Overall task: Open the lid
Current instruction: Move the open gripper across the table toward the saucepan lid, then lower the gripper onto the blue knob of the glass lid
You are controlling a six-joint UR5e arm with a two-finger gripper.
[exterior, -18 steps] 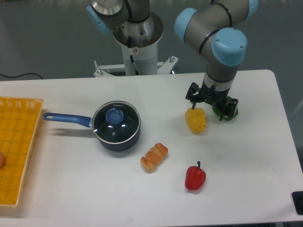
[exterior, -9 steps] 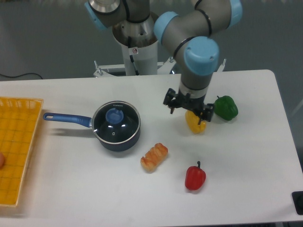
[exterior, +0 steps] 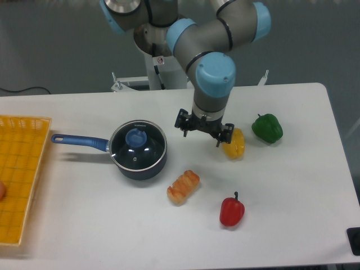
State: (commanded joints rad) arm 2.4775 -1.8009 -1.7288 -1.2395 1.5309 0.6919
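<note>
Left of the end effector (exterior: 203, 131), whose fingers hang spread with nothing between them, one saucepan (exterior: 136, 163) sits on the tabletop (exterior: 292, 191) with the lid (exterior: 138, 147) closed on it, three peppers lying near: yellow (exterior: 234, 144), green (exterior: 267, 128), red (exterior: 232, 211).
</note>
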